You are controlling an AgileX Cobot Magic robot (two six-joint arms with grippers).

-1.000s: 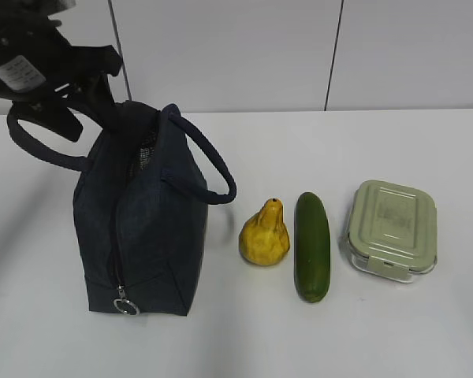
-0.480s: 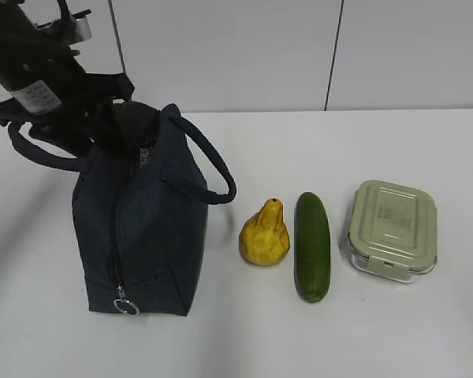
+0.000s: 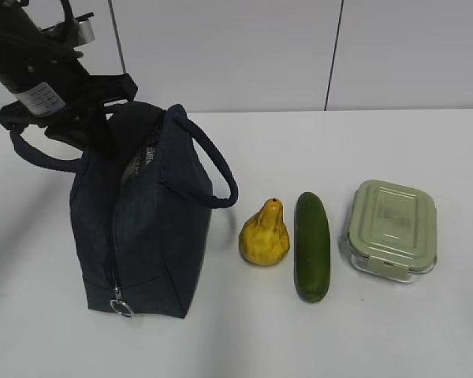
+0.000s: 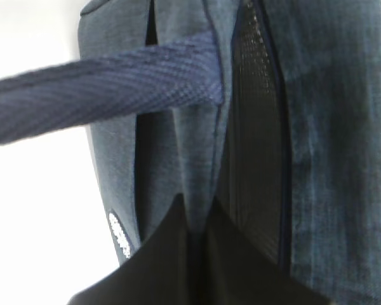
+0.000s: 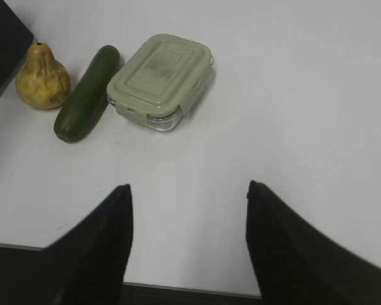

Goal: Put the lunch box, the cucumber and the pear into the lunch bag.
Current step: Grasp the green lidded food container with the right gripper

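Left wrist view: left gripper (image 4: pixel 193 222) pinched together on the fabric edge of the lunch bag (image 4: pixel 317 127) — right gripper (image 5: pixel 187 190) spread apart over bare table (image 5: pixel 292 95), holding nothing.

The left fingers meet at the bag's open top, beside the mesh lining and under one handle (image 4: pixel 101 95). The bag stands upright at the left of the table; to its right lie the pear (image 3: pixel 264 235), the cucumber (image 3: pixel 312 246) and the lunch box (image 3: pixel 392 229) — side by side, lid on.
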